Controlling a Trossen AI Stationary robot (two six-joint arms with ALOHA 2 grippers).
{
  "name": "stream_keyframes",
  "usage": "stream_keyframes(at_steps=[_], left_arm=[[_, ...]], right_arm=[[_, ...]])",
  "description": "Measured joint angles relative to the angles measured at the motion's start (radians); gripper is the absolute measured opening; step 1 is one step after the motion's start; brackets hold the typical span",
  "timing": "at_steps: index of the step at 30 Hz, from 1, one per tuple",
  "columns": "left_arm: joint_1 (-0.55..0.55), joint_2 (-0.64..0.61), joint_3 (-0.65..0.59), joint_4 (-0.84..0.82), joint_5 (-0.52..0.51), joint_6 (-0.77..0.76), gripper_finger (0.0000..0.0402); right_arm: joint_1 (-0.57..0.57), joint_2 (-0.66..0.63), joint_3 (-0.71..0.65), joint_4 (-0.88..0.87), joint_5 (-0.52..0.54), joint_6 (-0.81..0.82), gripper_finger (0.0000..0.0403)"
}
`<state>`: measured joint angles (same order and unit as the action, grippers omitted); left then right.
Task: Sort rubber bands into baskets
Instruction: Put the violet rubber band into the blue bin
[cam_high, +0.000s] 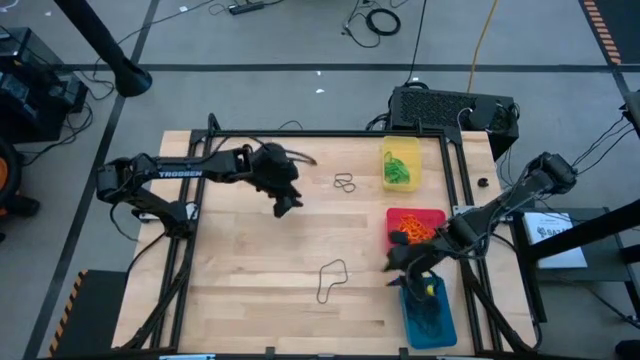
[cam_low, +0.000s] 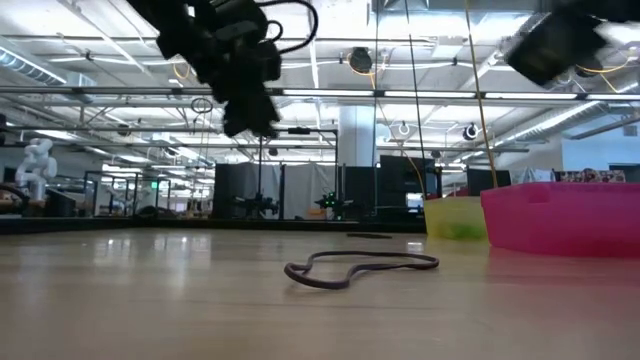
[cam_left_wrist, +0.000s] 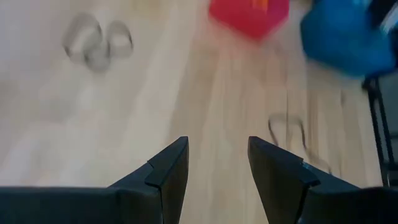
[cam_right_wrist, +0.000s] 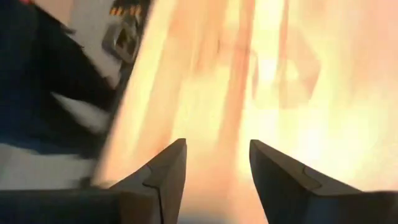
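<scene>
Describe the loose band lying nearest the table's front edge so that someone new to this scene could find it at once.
Start at the wooden table and its row of three baskets on the right: yellow, red, blue. Go left from the blue basket to the bare middle of the table, where one dark rubber band lies flat in a long, bent loop. The other loose bands sit in a small cluster farther back, by the yellow basket.

You are working in a robotics lab set in a big industrial hall. Beyond the wooden table (cam_low: 150, 300) you see a high ceiling with pipes and strip lights (cam_low: 90, 30), dark frames and other rigs, and a white humanoid robot (cam_low: 36, 165) far off. Cables (cam_high: 380, 20) trail over the grey floor (cam_high: 250, 100), and hazard tape (cam_high: 600, 25) marks its edge.
</scene>
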<state>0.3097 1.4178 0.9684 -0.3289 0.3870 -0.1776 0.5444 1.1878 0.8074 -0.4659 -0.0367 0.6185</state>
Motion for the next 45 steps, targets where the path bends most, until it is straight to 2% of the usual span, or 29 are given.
stream_keyframes(at_steps=[2, 4, 6, 10, 15, 17, 22, 26, 33, 37, 43, 45], left_arm=[[-0.02, 0.0, 0.0, -0.081, 0.0, 0.004, 0.0173], [-0.04, 0.0, -0.001, -0.166, -0.001, 0.017, 0.0173], [-0.063, 0.0, -0.017, -0.211, -0.012, 0.026, 0.0173], [-0.113, 0.0, -0.054, -0.28, -0.051, 0.027, 0.0173], [-0.174, 0.0, -0.1, -0.284, -0.059, 0.018, 0.0173], [-0.197, 0.0, -0.115, -0.283, -0.059, 0.018, 0.0173], [-0.236, 0.0, -0.127, -0.276, -0.103, 0.028, 0.0173], [-0.241, 0.0, -0.127, -0.219, -0.119, 0.034, 0.0173], [-0.24, 0.0, -0.127, -0.152, -0.12, 0.027, 0.0173], [-0.24, 0.0, -0.127, -0.15, -0.12, 0.028, 0.0173], [-0.24, 0.0, -0.127, -0.148, -0.143, 0.028, 0.0173], [-0.24, 0.0, -0.127, -0.145, -0.148, 0.028, 0.0173]], right_arm=[[-0.016, 0.026, 0.001, 0.113, 0.088, -0.287, 0.0169], [-0.042, 0.071, 0.001, 0.199, 0.157, -0.496, 0.0169], [-0.084, 0.13, 0.001, 0.245, 0.194, -0.6, 0.0169], [-0.161, 0.279, 0.0, 0.338, 0.174, -0.673, 0.0169], [-0.191, 0.452, 0.0, 0.554, -0.007, -0.704, 0.0169], [-0.183, 0.511, 0.0, 0.596, -0.046, -0.709, 0.0169], [-0.164, 0.597, 0.0, 0.695, -0.04, -0.692, 0.0169], [-0.164, 0.641, 0.0, 0.754, 0.019, -0.692, 0.0169], [-0.17, 0.674, 0.001, 0.74, 0.021, -0.639, 0.0162], [-0.164, 0.674, 0.003, 0.716, 0.013, -0.599, 0.0124], [-0.166, 0.673, 0.003, 0.698, 0.008, -0.507, 0.0015], [-0.171, 0.664, 0.003, 0.695, -0.008, -0.47, 0.0008]])
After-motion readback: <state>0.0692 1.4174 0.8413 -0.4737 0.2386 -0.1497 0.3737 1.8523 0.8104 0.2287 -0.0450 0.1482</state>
